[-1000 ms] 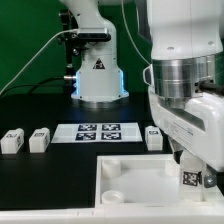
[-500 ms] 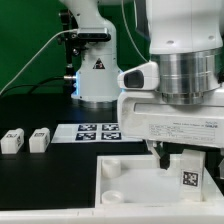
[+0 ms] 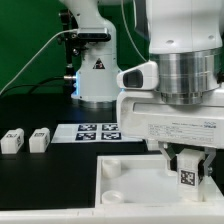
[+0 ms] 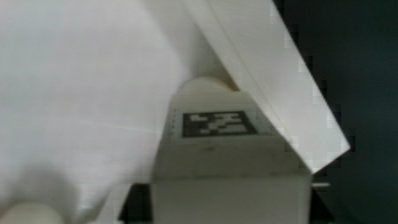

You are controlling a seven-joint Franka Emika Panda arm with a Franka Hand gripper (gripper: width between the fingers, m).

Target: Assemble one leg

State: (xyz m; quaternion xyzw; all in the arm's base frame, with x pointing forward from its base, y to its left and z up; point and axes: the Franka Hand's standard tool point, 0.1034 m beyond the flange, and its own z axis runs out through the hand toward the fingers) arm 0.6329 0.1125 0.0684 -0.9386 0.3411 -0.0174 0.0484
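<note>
Claw [image 3: 187, 160] was clamped on 1 leg [image 3: 187, 176], tag facing outward, held upright over the panel [image 3: 125, 170] near its corner on the exterior view's right, presumably to screw it into its socket. 2 spare legs [image 3: 25, 140] sat close together beside the marker board [image 3: 98, 131].

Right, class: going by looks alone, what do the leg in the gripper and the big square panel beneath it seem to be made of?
The leg: probably matte white plastic, possibly 3D-printed; its faces look dull and evenly white, with a printed black-and-white tag that looks like a paper sticker.
The panel: likely the same matte white plastic; it has moulded-looking raised edges, a round socket and no shine. Painted wood can't be excluded.
The gripper is shut on the leg.
</note>
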